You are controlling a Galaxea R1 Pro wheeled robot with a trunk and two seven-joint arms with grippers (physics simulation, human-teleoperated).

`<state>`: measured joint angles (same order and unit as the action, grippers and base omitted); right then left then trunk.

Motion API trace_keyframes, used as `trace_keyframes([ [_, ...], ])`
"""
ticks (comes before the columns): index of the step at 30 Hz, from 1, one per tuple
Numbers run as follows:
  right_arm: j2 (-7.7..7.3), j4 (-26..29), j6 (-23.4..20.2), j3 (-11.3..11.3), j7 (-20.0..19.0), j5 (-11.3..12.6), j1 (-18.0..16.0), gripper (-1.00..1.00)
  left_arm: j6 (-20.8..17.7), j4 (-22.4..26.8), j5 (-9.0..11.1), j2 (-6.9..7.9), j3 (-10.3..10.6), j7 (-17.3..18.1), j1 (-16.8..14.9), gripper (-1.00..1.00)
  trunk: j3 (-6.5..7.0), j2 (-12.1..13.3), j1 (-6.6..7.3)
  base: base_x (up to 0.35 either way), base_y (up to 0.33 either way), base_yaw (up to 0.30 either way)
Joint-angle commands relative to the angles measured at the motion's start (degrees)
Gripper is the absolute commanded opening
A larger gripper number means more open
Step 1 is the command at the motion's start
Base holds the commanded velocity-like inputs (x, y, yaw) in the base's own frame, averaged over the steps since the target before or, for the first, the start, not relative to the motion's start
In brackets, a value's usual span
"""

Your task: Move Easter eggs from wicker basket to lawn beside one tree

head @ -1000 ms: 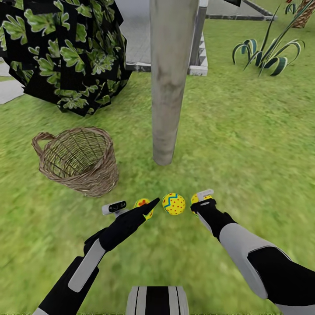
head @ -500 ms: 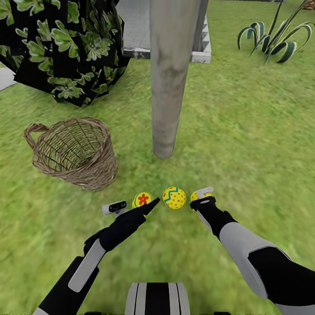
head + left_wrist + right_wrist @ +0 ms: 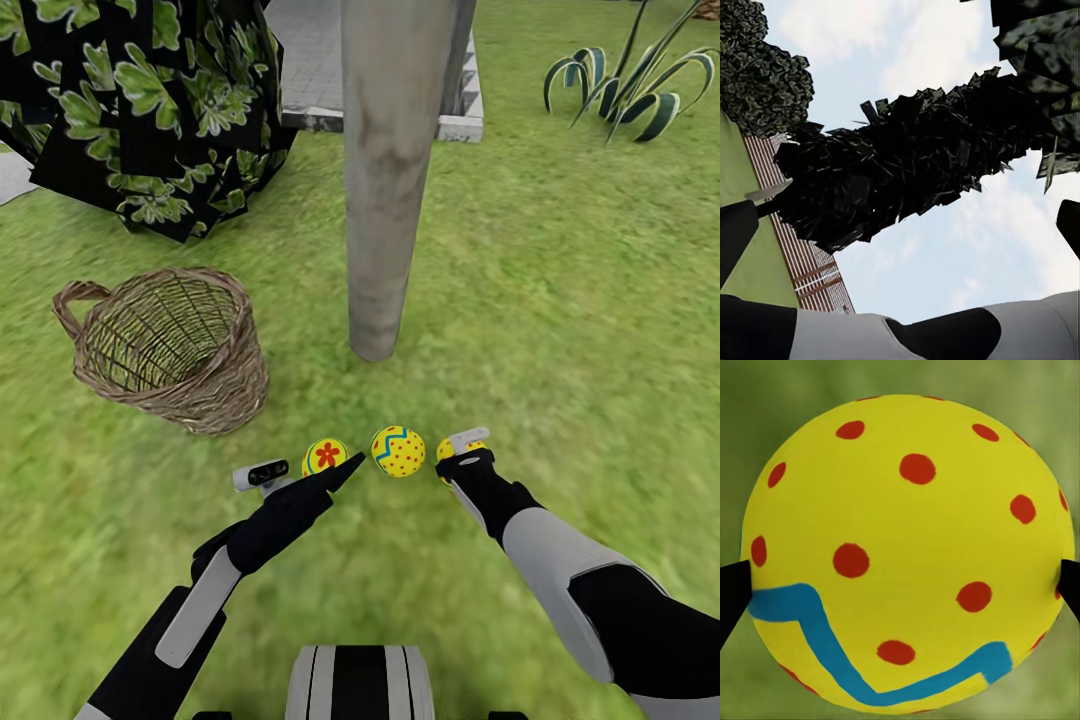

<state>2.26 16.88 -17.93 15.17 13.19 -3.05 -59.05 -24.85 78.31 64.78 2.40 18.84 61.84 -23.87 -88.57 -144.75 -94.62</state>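
Observation:
Three yellow Easter eggs lie in a row on the lawn [image 3: 560,330] just in front of the tree's pale trunk [image 3: 385,200]. The flower egg [image 3: 325,455] is on the left and the red-dotted, blue-zigzag egg [image 3: 398,450] in the middle. My right gripper [image 3: 461,449] partly covers the right egg [image 3: 446,449]. In the right wrist view that egg [image 3: 907,551] sits between both fingertips [image 3: 733,592], which touch its sides. My left gripper [image 3: 345,468] is open with nothing in it, its tip beside the flower egg. The wicker basket [image 3: 165,345] stands to the left, and I see no egg inside.
A black-and-green leafy bush [image 3: 150,100] rises behind the basket. Grey paving with a raised kerb [image 3: 460,128] lies beyond the trunk, and a spiky striped plant [image 3: 630,85] grows at the far right. Open grass stretches to the right of the eggs.
The head camera has shifted, so the whole scene sits a little differently than a second ago. Arms, eggs and basket have held still over the last half second.

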Motion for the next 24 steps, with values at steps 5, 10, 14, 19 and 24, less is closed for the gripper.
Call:
trace_keyframes([
  [5, -0.06, 0.1, -0.5, 0.3, 0.2, -0.3, 0.0, -1.00, -0.6, 0.0, 0.5, -0.03, 0.1, -0.2, 0.0, 1.00, -0.92, -0.1, -0.09, 0.000, 0.000, 0.000],
  [10, -0.06, 0.1, -0.6, 0.3, 0.2, -0.3, 0.0, -1.00, -0.6, 0.1, 0.5, -0.27, 0.2, -0.1, 0.0, 1.00, -1.36, -0.1, -0.15, 0.000, 0.000, 0.000],
  [14, -0.06, 0.1, -0.5, 0.3, 0.2, -0.3, 0.0, 1.00, -0.6, 0.0, 0.6, -0.05, 0.2, -0.1, 0.0, 1.00, -1.36, -0.1, -0.15, 0.000, 0.000, 0.000],
  [19, -0.06, 0.1, -0.6, 0.3, 0.1, -0.4, 0.0, 1.00, -0.6, -1.6, 0.6, -0.11, 0.2, -0.2, 0.0, 1.00, -1.36, -0.1, -0.15, 0.000, 0.000, 0.000],
  [24, -0.06, 0.1, -0.6, 0.3, 0.1, -0.4, 0.0, 1.00, -0.6, -2.2, 0.7, -0.20, 0.2, -0.2, 0.0, 1.00, -1.36, -0.1, -0.15, 0.000, 0.000, 0.000],
])
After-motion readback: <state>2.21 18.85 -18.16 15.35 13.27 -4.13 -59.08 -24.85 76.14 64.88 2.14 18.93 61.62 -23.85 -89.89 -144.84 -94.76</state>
